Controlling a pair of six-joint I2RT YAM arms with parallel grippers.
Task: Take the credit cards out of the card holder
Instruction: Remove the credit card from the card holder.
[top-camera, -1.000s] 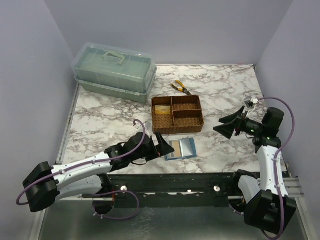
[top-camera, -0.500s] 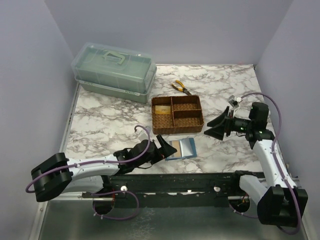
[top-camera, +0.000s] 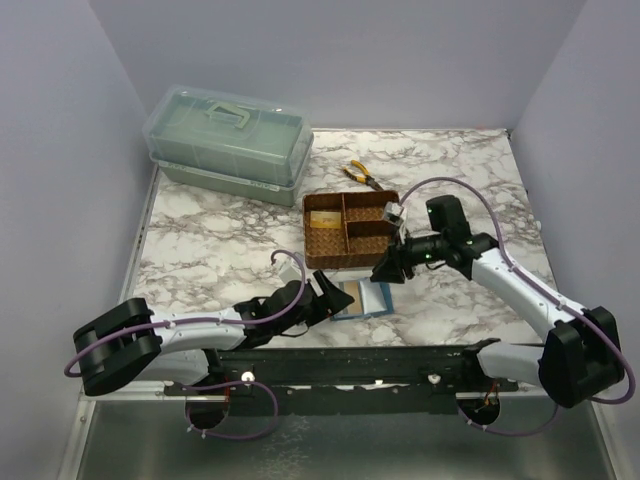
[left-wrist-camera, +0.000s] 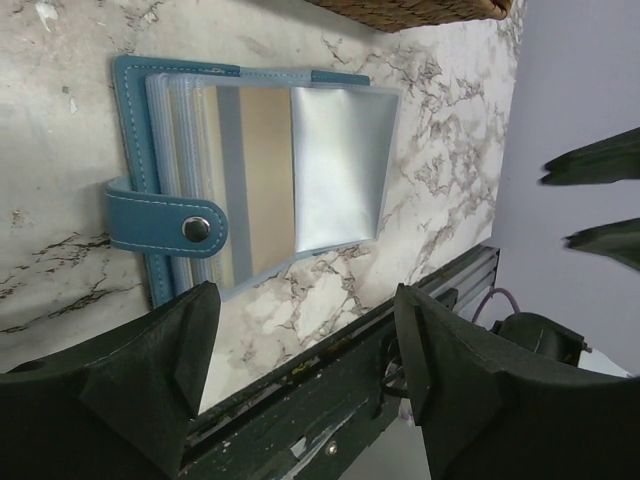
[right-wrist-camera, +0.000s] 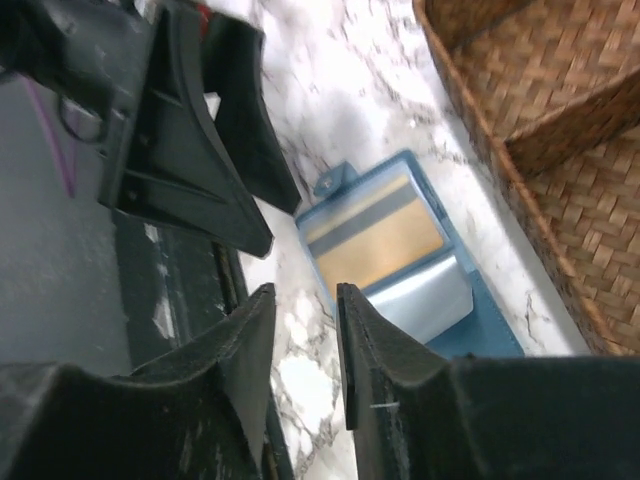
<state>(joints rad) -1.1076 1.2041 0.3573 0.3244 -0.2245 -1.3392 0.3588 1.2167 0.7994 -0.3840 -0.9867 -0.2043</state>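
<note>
The left arm lies low along the near edge of the tabletop (top-camera: 220, 240). Its left gripper (top-camera: 333, 288) points right at the card holder (top-camera: 365, 300), fingers spread wide and empty, tips just left of the snap tab (left-wrist-camera: 165, 225). The right arm reaches in from the right, and the right gripper (top-camera: 385, 272) tilts down over the holder's far right corner, its fingers a narrow slit apart with nothing between them. The teal holder lies open and flat, just nearer than the woven tray (top-camera: 355, 262). Its clear sleeves (left-wrist-camera: 335, 160) are fanned, and one holds a gold credit card (right-wrist-camera: 375, 245) with a grey stripe. A yellowish card (top-camera: 322, 220) lies in the tray's left compartment.
</note>
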